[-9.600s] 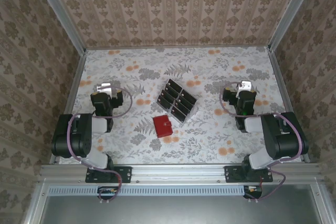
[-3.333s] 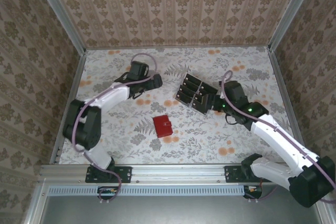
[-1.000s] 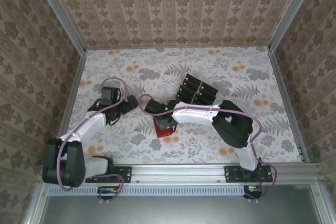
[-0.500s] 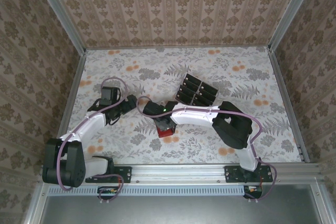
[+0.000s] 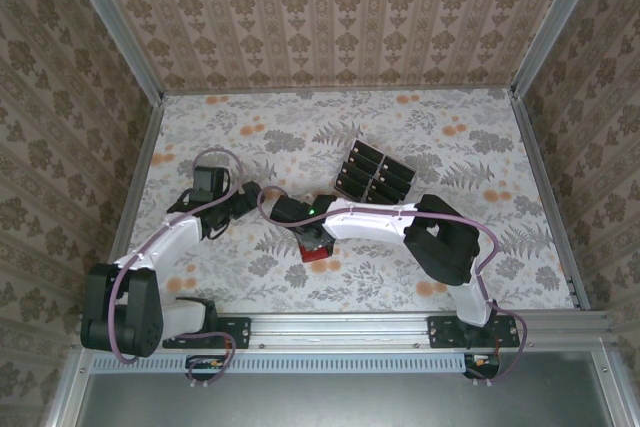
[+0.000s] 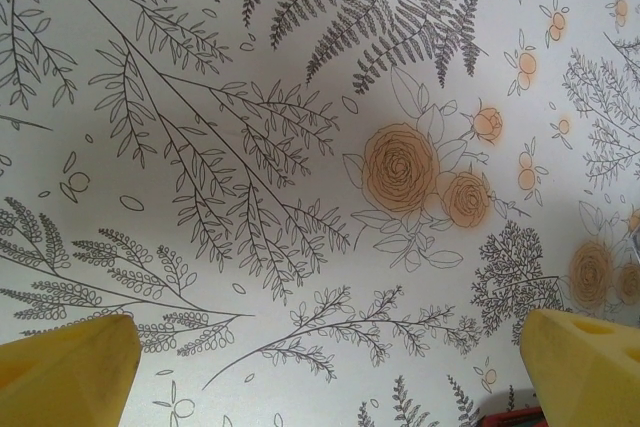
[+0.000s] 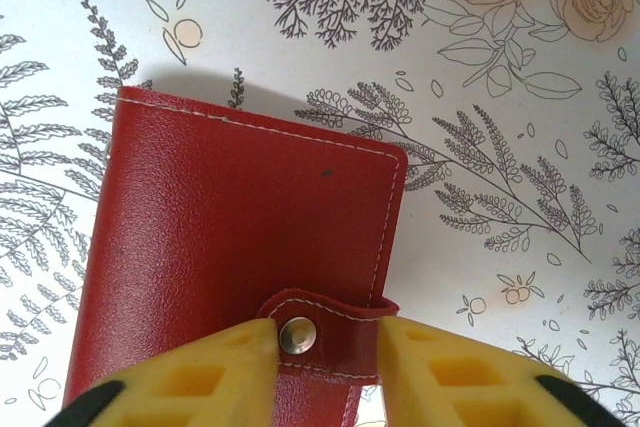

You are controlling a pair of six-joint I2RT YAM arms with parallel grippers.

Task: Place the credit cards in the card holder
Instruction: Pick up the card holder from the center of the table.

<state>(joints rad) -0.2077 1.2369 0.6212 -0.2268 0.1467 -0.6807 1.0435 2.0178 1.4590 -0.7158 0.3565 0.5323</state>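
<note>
The card holder (image 7: 230, 207), a closed red wallet, lies flat on the floral table (image 5: 450, 147) just left of centre. My right gripper (image 7: 325, 339) reaches down over it (image 5: 312, 235). Its yellow fingers (image 7: 200, 377) are part open over the snap tab, which lies flat between them beside the metal stud (image 7: 295, 334). The black credit cards (image 5: 372, 175) stand in a clear slotted tray behind and to the right. My left gripper (image 5: 243, 197) hovers left of the wallet, jaws wide open (image 6: 330, 367) over bare cloth. A red sliver of the card holder (image 6: 510, 409) shows at its lower edge.
Patterned walls and metal rails (image 5: 330, 327) close the table in on all sides. The right arm's white links (image 5: 380, 219) stretch across the middle toward the wallet. The left arm (image 5: 170, 237) runs along the left side.
The right gripper's fingers have drawn in over the wallet's snap tab and the gripper has shifted a long way left. The left arm has shifted but stayed open.
</note>
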